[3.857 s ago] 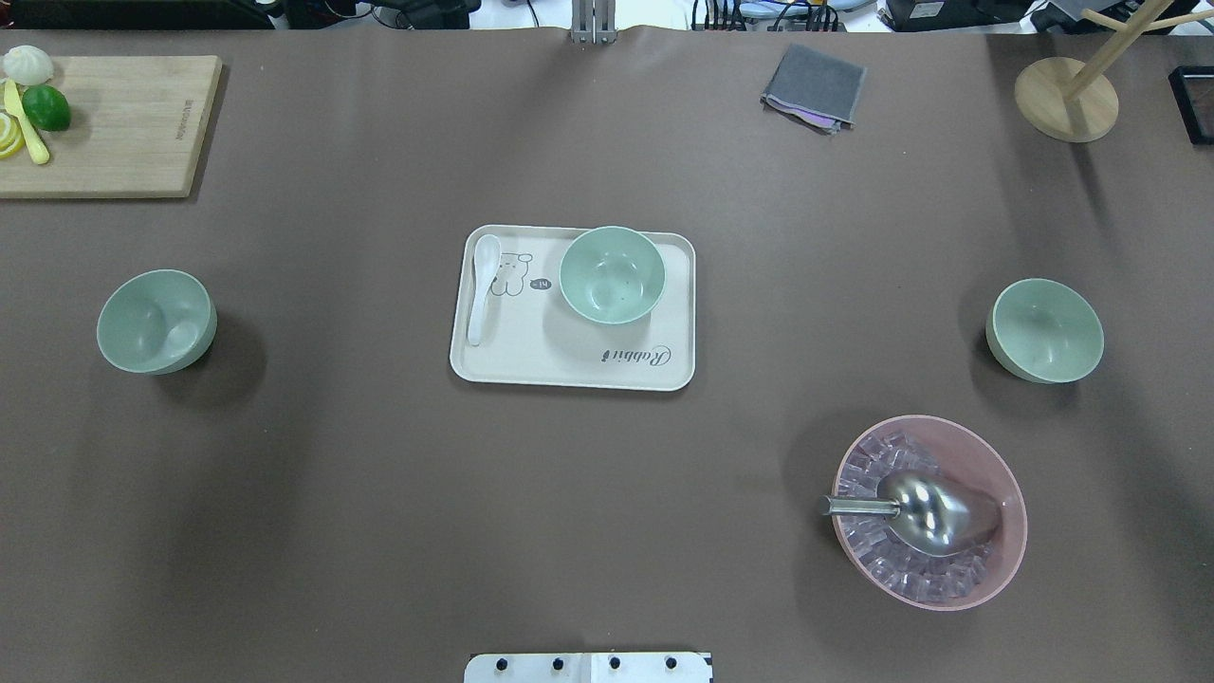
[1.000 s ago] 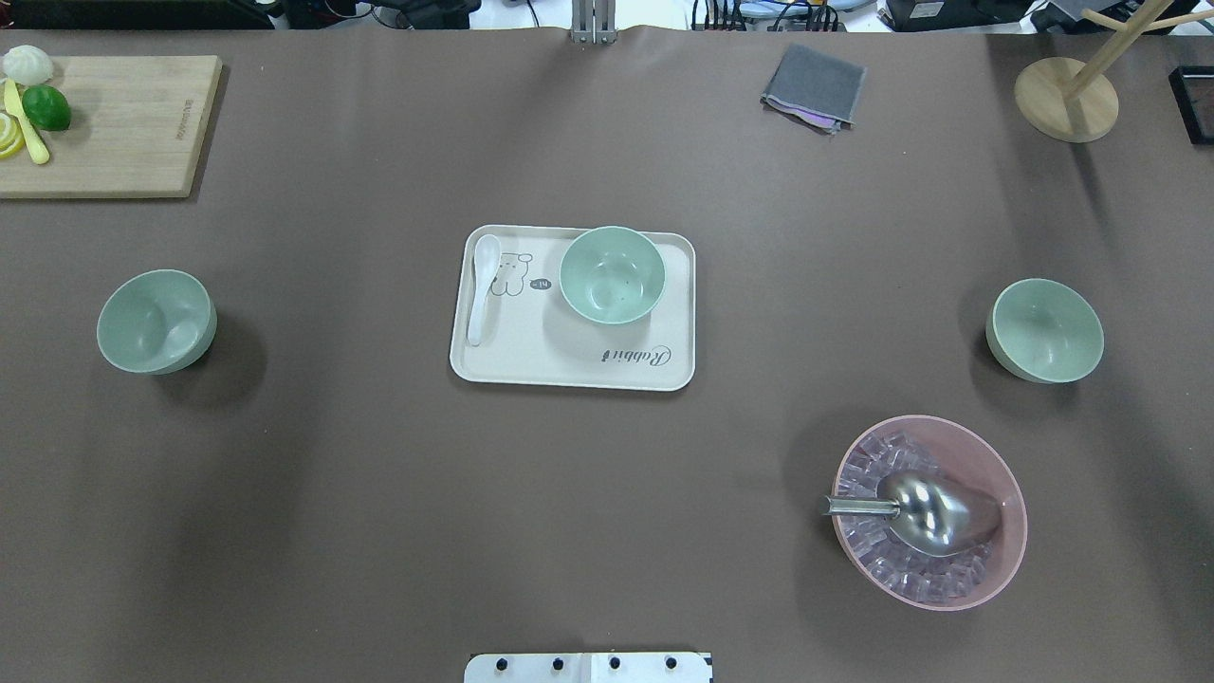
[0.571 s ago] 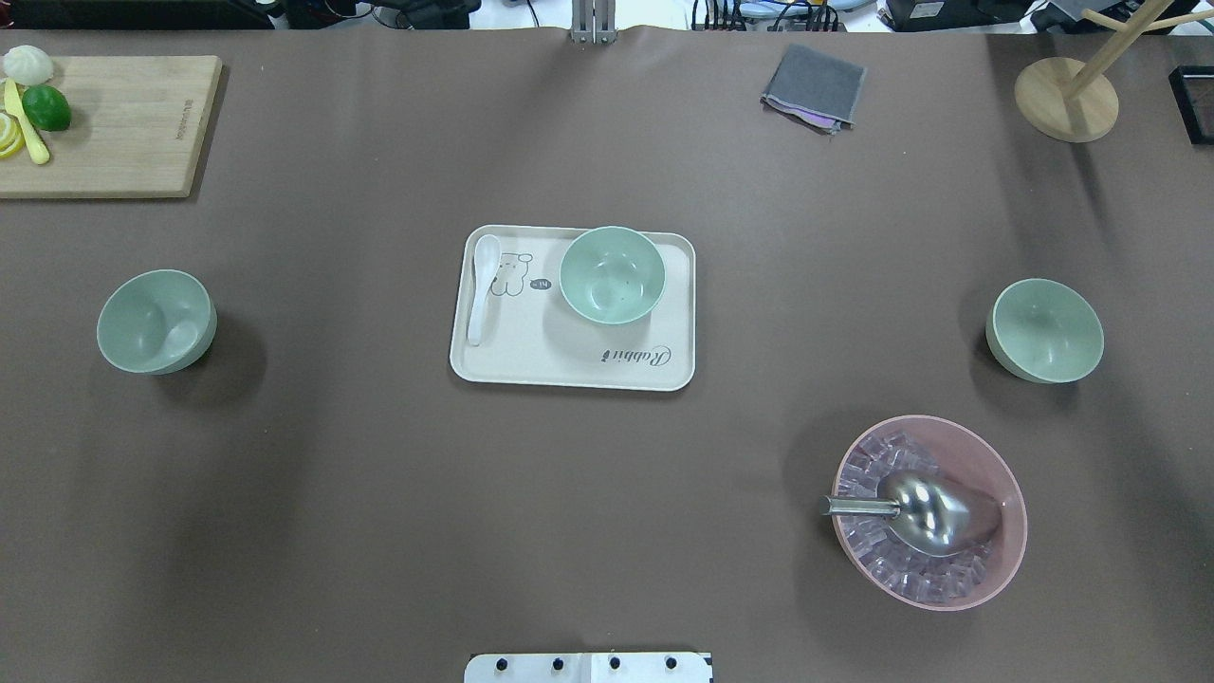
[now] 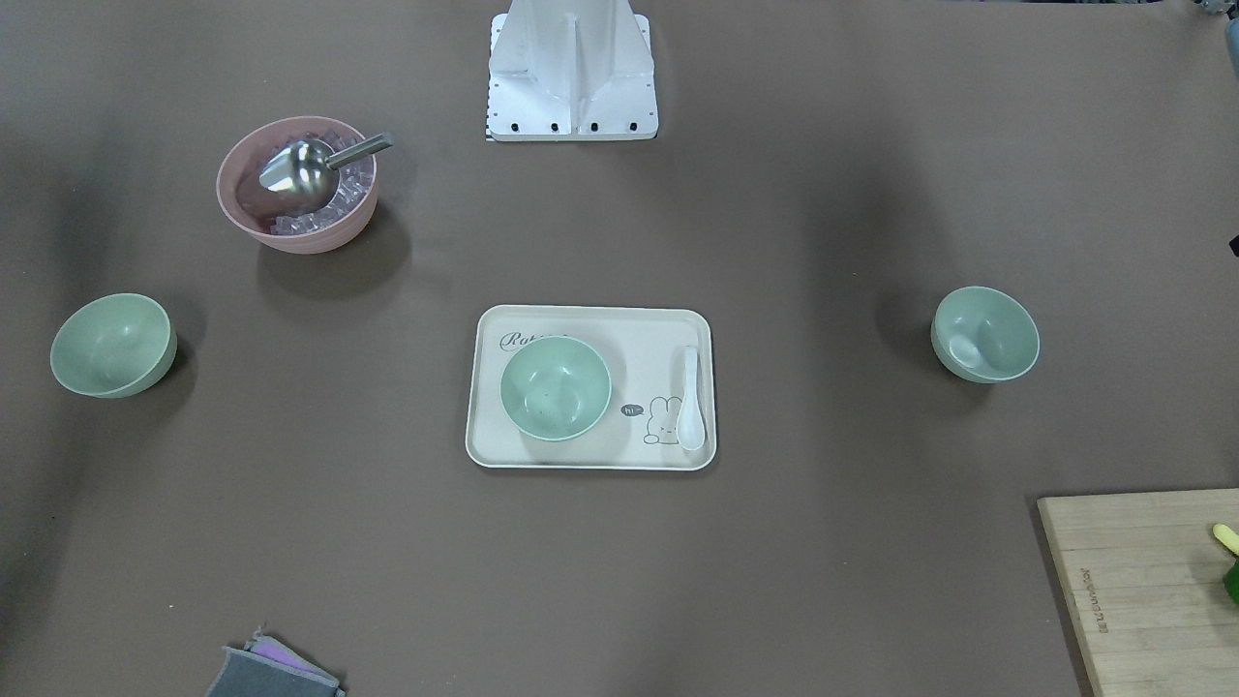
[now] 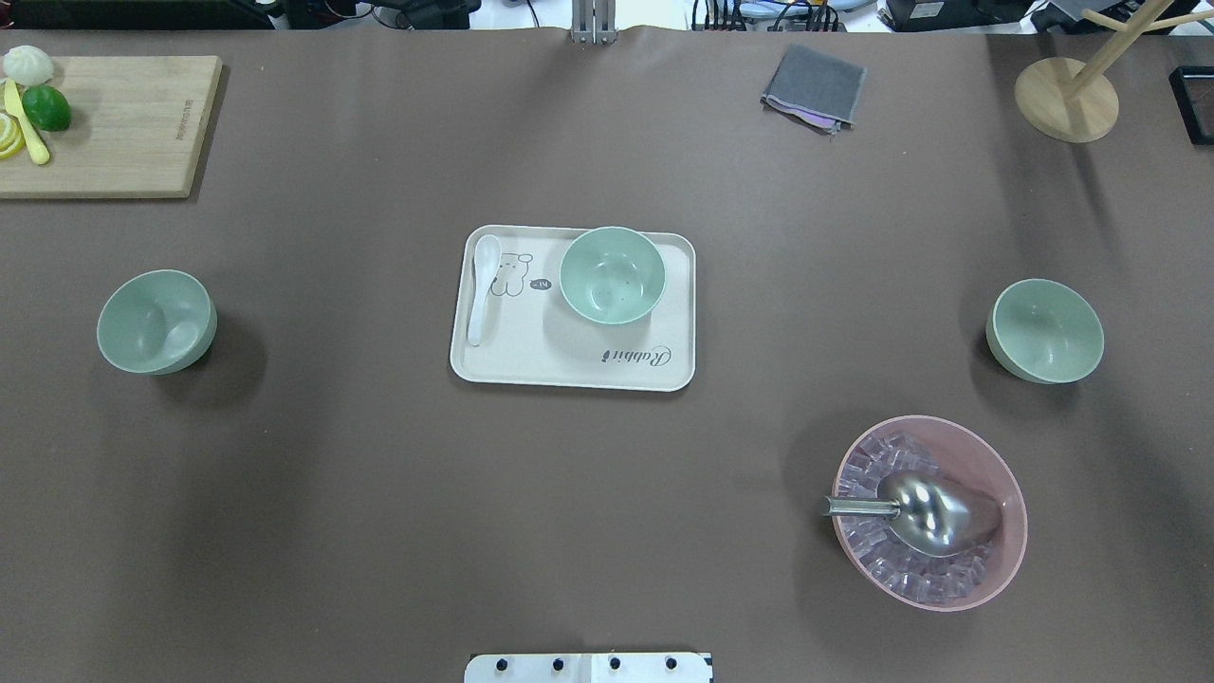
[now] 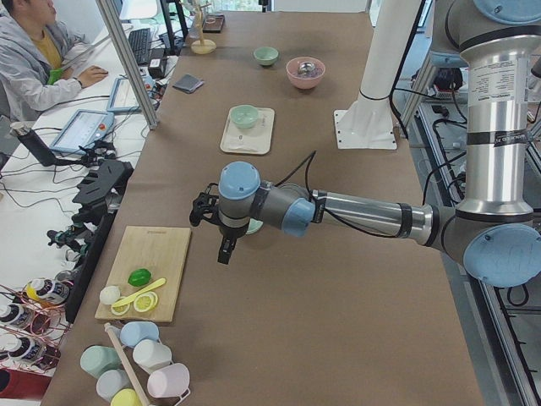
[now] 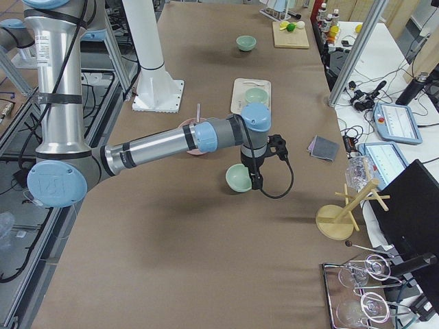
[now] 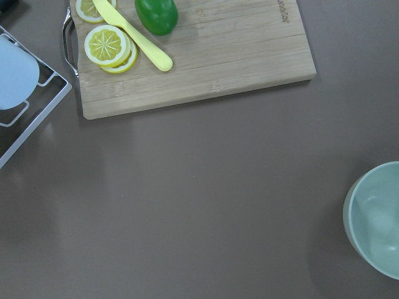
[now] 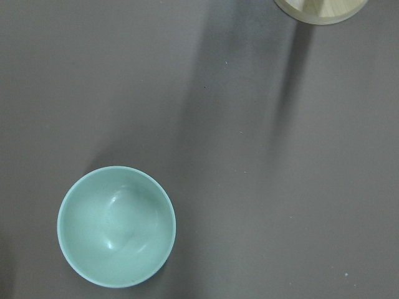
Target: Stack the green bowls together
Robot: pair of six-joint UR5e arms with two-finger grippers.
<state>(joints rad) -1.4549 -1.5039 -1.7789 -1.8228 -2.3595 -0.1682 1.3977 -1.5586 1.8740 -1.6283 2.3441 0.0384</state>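
Three pale green bowls stand apart on the table. One bowl (image 5: 156, 321) is at the left, one bowl (image 5: 612, 275) stands on the cream tray (image 5: 569, 370) in the middle, and one bowl (image 5: 1045, 330) is at the right. My left gripper (image 6: 224, 249) hangs to the left of the left bowl (image 8: 377, 218), which shows at the left wrist view's right edge. My right gripper (image 7: 256, 181) hangs beside the right bowl (image 9: 116, 225). Both grippers show only in the side views, so I cannot tell whether they are open or shut.
A pink bowl (image 5: 1015, 512) with ice and a metal scoop (image 5: 934, 512) sits front right. A white spoon (image 5: 484, 285) lies on the tray. A cutting board (image 5: 123, 123) with lime and lemon is far left; a grey cloth (image 5: 814, 87) and a wooden stand (image 5: 1066, 100) are far right.
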